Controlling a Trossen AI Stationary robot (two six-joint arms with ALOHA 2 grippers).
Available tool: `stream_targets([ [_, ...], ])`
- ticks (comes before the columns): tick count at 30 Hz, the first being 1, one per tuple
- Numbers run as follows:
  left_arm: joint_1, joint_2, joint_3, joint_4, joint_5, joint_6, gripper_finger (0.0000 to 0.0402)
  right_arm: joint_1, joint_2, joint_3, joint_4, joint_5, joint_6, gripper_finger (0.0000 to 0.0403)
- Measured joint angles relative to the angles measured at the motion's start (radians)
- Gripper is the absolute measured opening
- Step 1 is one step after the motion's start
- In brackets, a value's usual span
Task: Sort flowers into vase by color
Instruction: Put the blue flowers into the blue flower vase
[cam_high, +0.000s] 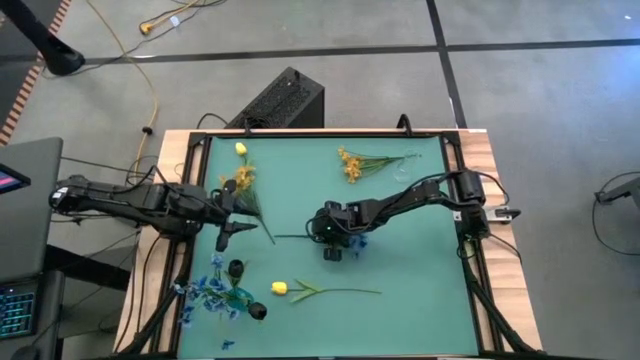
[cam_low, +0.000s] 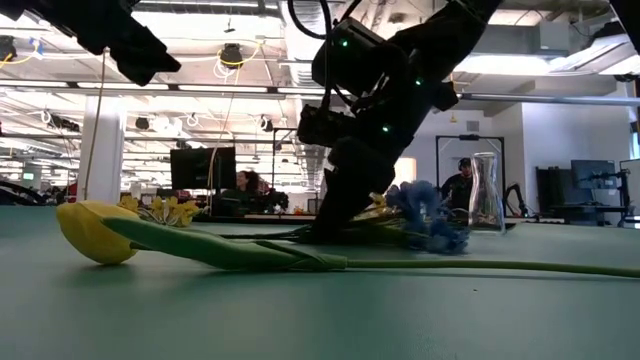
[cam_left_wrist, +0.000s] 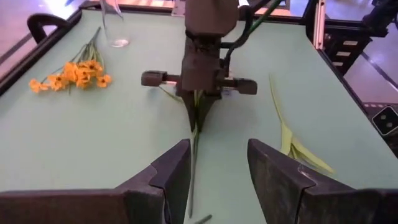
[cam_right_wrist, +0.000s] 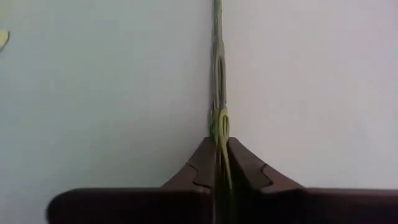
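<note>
A blue-blossomed flower (cam_high: 357, 241) lies mid-table, its thin green stem (cam_high: 295, 237) pointing toward the table's left. My right gripper (cam_high: 328, 238) stands over it, slanting down, shut on the stem. In the low view the blue blossom (cam_low: 425, 215) shows just to the right of the dark fingers. My left gripper (cam_left_wrist: 217, 180) hovers open above the table's left side (cam_high: 238, 215), facing the right gripper, with nothing between its fingers. My right gripper pinches the blue flower's stem (cam_right_wrist: 217, 121) between its two fingers, closer to the blossom than to the free end. The fingers slant down from the table's right, in line with the stem. The stem (cam_left_wrist: 194, 155) lies flat on the table beyond the fingertips.
A yellow tulip (cam_high: 280, 288) with a long stem lies near the front edge. Orange flowers (cam_high: 350, 165) and a clear glass vase (cam_left_wrist: 113, 25) are at the far side. Yellow flowers (cam_high: 242, 180) and blue flowers (cam_high: 210, 290) sit by the left arm.
</note>
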Motion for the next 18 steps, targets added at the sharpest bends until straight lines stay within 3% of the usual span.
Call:
stream_targets([
  [12, 0.0, -0.059, -0.001, 0.021, -0.006, -0.012, 0.0146, 0.016, -0.155, 0.086, -0.207, 0.419, -0.18, 0.0046],
  [18, 0.0, -0.128, -0.001, 0.058, -0.036, -0.111, 0.0146, 0.075, -0.242, 0.141, -0.224, 0.611, -0.378, 0.0044],
])
